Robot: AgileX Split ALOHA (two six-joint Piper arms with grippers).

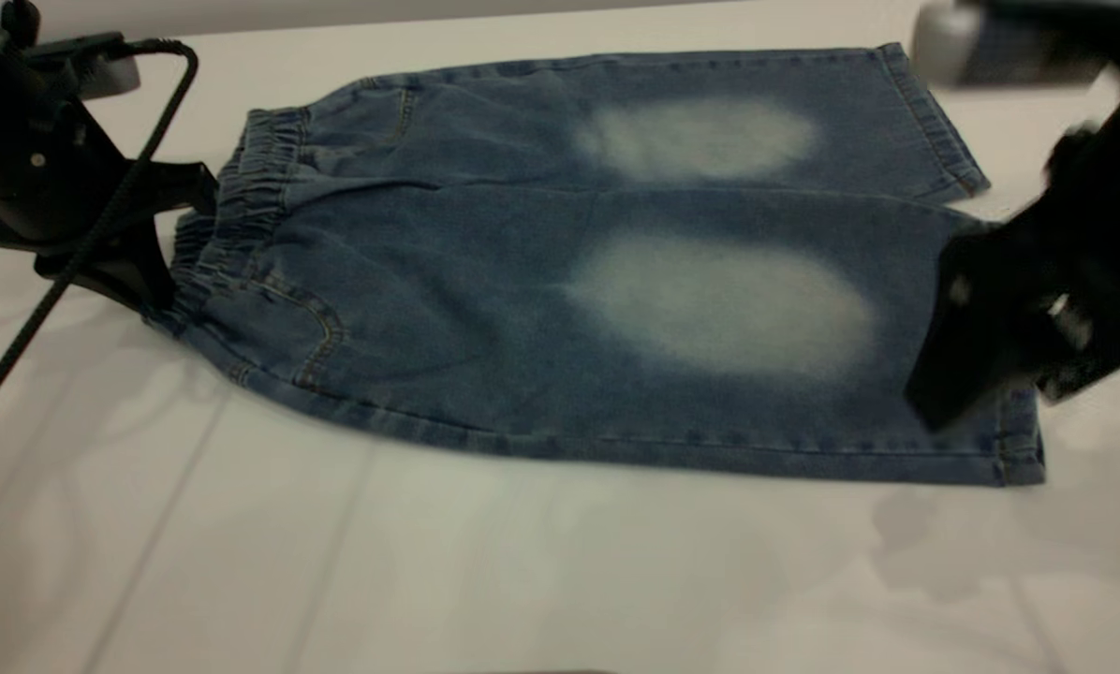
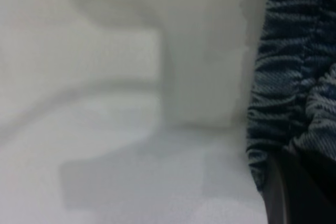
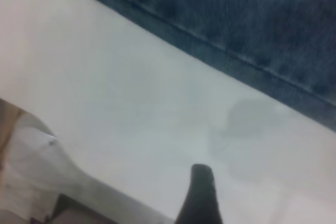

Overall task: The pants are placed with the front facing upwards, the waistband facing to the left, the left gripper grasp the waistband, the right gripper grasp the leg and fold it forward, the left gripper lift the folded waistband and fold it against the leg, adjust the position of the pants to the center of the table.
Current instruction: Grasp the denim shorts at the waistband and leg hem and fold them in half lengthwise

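At nine o'clock the gathered, ruffled denim waistband [image 1: 242, 201] is met by the black two-fingered left gripper [image 1: 162, 248]; its grip cannot be told. The short blue denim pants [image 1: 560, 281] are spread flat on the white table [image 1: 429, 562]. At three o'clock the black right gripper [image 1: 953, 374] is hung over the leg hem (opening cannot be told); a shallow bite could let the cloth slip.

We see a bare robot test bench rather than a home or a shop. The table [image 1: 541, 571] is a large, plain white surface with faint seams running across it. Black robot hardware stands at both ends: the left gripper [image 1: 162, 234] with its thick braided cable [image 1: 73, 271], and the right gripper [image 1: 944, 393] on an arm with a pale grey part [image 1: 944, 42]. The pants [image 1: 560, 281] are the only item laid out, flat on the white top. Behind the far edge we make out only a plain grey band.
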